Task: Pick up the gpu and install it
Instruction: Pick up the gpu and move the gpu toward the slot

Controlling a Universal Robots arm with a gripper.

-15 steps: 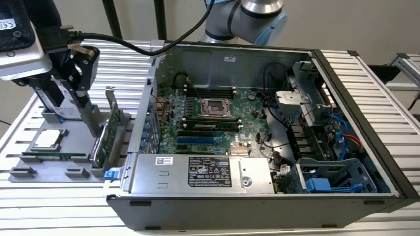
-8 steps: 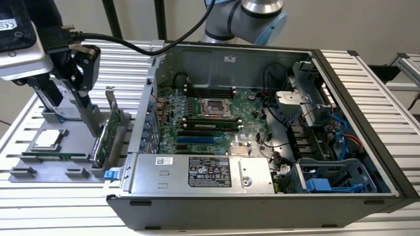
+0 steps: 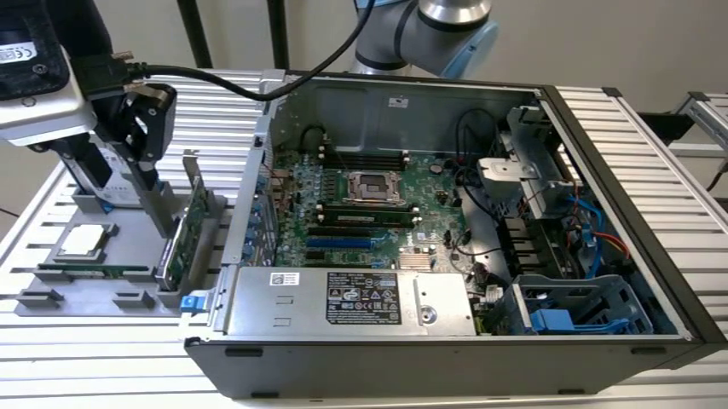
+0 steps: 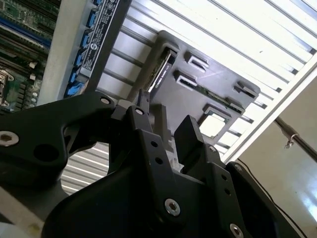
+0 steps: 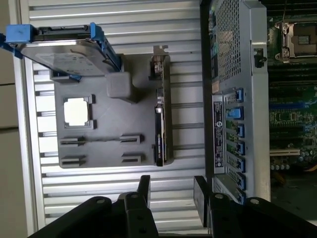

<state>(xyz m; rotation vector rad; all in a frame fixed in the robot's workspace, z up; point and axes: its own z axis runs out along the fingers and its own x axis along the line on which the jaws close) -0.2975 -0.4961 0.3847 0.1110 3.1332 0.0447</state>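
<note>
Ribbed metal table (image 5: 74, 183) carrying grey tray (image 5: 109, 124), gpu (image 5: 159, 124) on edge in slot along tray's side, long axis running toward gripper (image 5: 172, 196), spread and empty, hovering just beyond tray's end.

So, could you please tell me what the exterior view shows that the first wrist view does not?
The exterior view adds the silver power supply, the drive cage and the arm's joint. The first wrist view adds the empty gap in the open gripper and the case's perforated outer wall. Both share the graphics card standing on edge in the gray tray, the processor chip and the motherboard.
</note>
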